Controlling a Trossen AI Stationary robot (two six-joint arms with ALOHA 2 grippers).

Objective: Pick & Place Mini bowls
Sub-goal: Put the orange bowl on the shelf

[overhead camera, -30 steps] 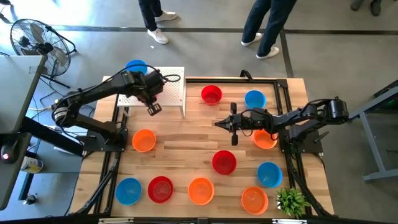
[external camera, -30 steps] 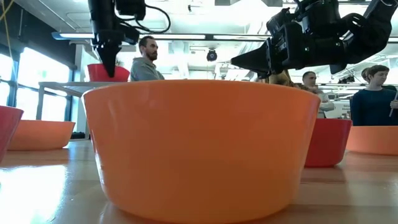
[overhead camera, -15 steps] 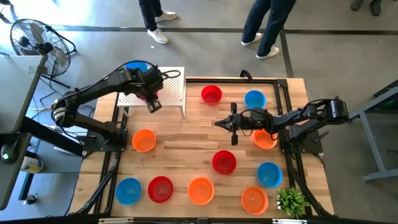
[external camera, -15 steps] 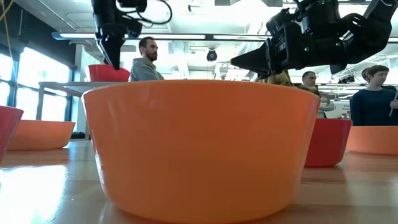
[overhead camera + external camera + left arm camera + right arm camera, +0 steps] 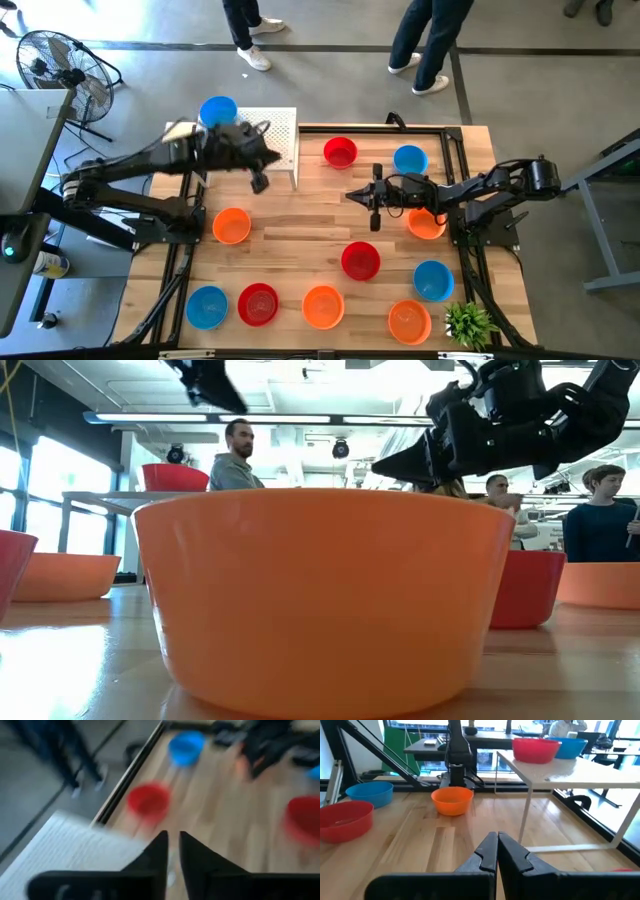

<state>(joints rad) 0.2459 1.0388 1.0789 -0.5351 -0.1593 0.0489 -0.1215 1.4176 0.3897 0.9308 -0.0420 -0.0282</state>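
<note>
Left gripper [image 5: 259, 182] empty, fingers near-closed, just off white stand [image 5: 283, 125]; two bowls placed there: blue bowl [image 5: 218, 110], red bowl [image 5: 535, 748]. Right gripper [image 5: 374, 202] idle, pinched. Ten mini bowls [image 5: 323, 306] remain.

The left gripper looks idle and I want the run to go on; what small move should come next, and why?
Probably swing the left gripper toward the orange bowl and open its fingers. It hangs empty off the white stand, fingers nearly shut, and that bowl lies closest.
</note>
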